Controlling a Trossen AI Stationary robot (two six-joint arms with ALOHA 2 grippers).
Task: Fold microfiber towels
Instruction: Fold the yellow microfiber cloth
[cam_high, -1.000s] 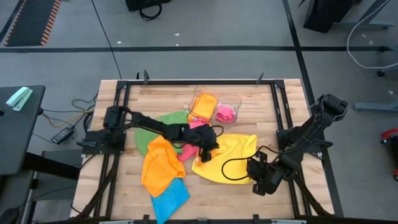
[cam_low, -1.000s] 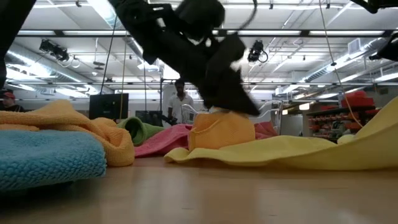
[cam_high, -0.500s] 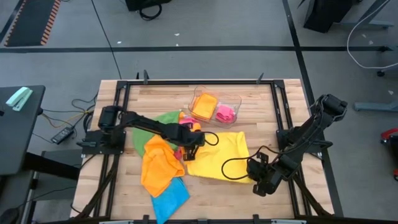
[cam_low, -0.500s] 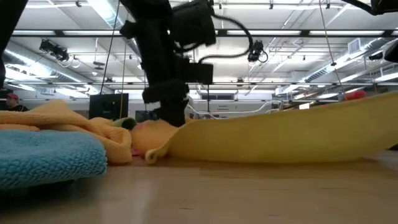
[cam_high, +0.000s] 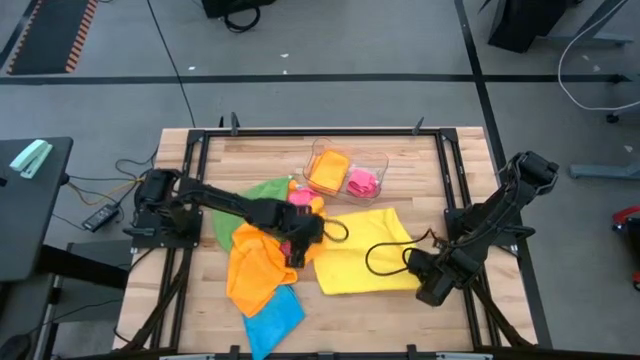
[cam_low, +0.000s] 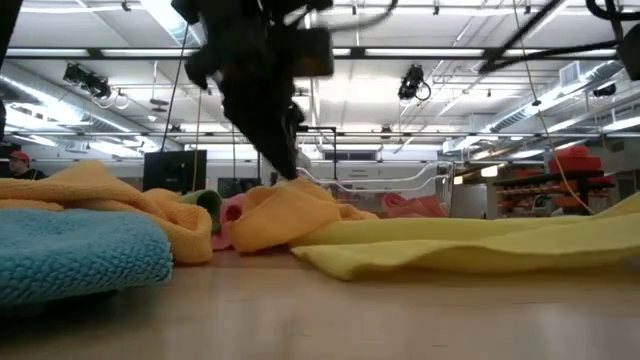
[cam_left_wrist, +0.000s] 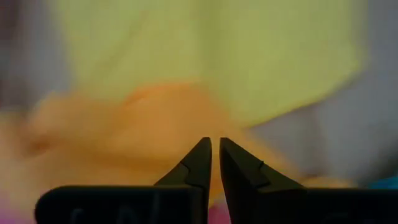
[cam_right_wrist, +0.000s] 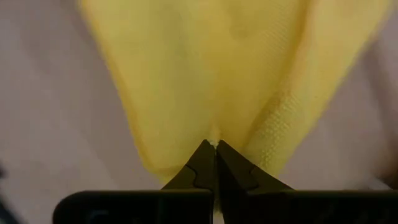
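No writing can be read anywhere; the clear plastic tray (cam_high: 345, 172) at the far side of the counter (cam_high: 400, 305) holds an orange cloth in one compartment and a pink cloth in the other. The right hand (cam_high: 421, 277) is clamped on the near right corner of the yellow towel (cam_high: 362, 263), which lies spread mid-counter. The left hand (cam_high: 296, 250) is shut over the orange towel (cam_high: 257, 268) (green, pink and blue towels lie around it).
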